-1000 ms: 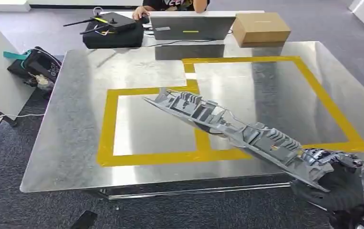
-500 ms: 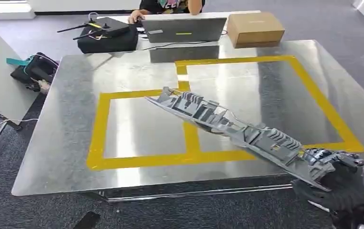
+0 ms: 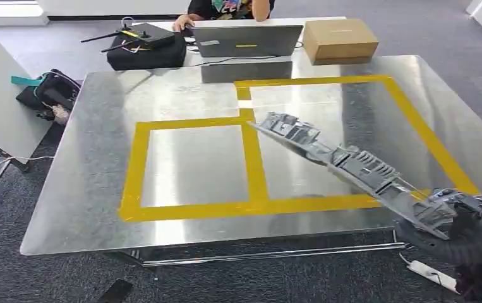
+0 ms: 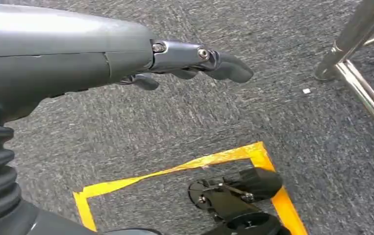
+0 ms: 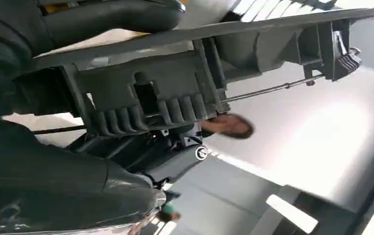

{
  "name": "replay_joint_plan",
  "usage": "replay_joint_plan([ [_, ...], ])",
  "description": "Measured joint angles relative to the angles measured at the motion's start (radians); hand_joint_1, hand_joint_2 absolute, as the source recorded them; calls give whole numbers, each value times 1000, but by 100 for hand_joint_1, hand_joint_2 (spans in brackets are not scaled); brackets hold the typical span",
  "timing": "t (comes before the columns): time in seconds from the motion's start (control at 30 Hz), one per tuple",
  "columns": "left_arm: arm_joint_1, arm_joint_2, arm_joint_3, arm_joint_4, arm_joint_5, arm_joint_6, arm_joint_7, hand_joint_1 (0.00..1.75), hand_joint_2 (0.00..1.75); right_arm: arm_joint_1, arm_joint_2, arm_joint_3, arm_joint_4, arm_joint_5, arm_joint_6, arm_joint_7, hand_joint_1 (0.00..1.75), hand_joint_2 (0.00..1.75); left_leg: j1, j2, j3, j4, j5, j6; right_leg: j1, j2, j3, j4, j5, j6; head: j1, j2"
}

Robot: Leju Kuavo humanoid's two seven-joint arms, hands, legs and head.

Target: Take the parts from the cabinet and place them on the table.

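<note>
Since 0.5 s ago your right hand (image 3: 459,227) swung its gripped grey ribbed plastic part (image 3: 345,167) rightward over the table (image 3: 93,189); left hand (image 4: 194,61) hangs empty, fingers apart.

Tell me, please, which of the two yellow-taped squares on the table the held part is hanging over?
The larger far-right square; the grey part spans it, not the left one.

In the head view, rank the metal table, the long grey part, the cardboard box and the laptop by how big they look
1. metal table
2. long grey part, though it sits nearer the camera
3 and 4. laptop and cardboard box look about alike; not ranked.
</note>
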Motion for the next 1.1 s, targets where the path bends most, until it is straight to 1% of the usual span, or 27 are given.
replay_joint_plan([
  [0.07,0,0,0,0,-3,0,-6,0,175,0,-50,-58,33,60,-13,35,175,175,-1,0,0,0,0,0,-1,0,0,-2,2,2,0,0],
  [0.13,0,1,0,0,-8,1,-6,0,175,4,-101,-116,73,87,15,45,175,175,-3,0,-3,0,1,3,-3,0,5,-3,5,5,1,0],
  [0.2,1,1,0,0,-9,3,-9,0,175,4,-132,-164,96,107,28,47,175,175,-4,0,-4,0,2,3,-5,1,3,-3,6,5,0,0],
  [0.27,-2,0,-2,0,-15,8,-19,0,175,3,-159,-189,118,164,28,77,175,175,-4,0,-4,1,2,4,-6,1,3,-4,6,5,0,0],
  [0.3,-4,0,-4,0,-21,10,-19,0,175,3,-176,-202,136,202,24,90,175,175,-4,0,-4,1,2,4,-6,0,3,-4,6,5,0,0],
  [0.4,-6,0,-16,0,-39,10,-19,0,175,2,-234,-254,219,391,-6,116,175,175,-5,0,-5,1,1,4,-6,-1,3,-4,6,5,0,0],
  [0.47,-6,0,-26,0,-44,10,-19,0,175,-2,-264,-275,268,455,-17,120,175,175,-5,0,-6,1,2,5,-6,0,1,-4,7,6,-1,0],
  [0.67,-11,0,-31,0,-48,7,-18,0,175,-4,-321,-294,358,525,-13,136,175,175,-6,0,-10,1,4,8,-7,1,-5,-5,8,7,0,0],
  [0.73,-11,0,-35,0,-53,4,-14,0,175,-4,-347,-287,384,568,-1,144,175,175,-6,0,-14,0,6,11,-8,1,-8,-6,10,9,0,0],
  [0.8,-13,0,-47,0,-61,0,-11,0,175,-6,-370,-273,409,615,-2,147,175,175,-6,0,-16,0,7,10,-8,1,-10,-7,10,9,0,0],
  [0.87,-15,0,-53,0,-67,-5,-4,0,175,-12,-388,-243,434,680,-26,154,175,175,-7,0,-19,0,10,10,-8,1,-11,-9,11,10,0,0],
  [0.93,-19,0,-62,0,-84,-13,8,0,175,-31,-404,-192,462,777,-95,173,175,175,-8,0,-22,-1,11,10,-8,2,-14,-9,11,10,-1,0],
  [0.97,-21,0,-72,0,-93,-17,17,0,175,-55,-412,-150,485,827,-138,181,175,175,-8,1,-23,-1,13,10,-8,4,-16,-9,11,10,0,0],
  [1.03,-26,-3,-84,0,-106,-24,23,0,175,-114,-413,-67,533,869,-195,192,175,175,-7,3,-25,-2,14,10,-8,8,-21,-9,13,9,0,0],
  [1.1,-35,-5,-100,0,-115,-32,27,0,175,-183,-413,26,590,890,-235,208,175,175,-4,6,-26,-4,15,10,-6,11,-25,-8,15,8,-1,0],
])
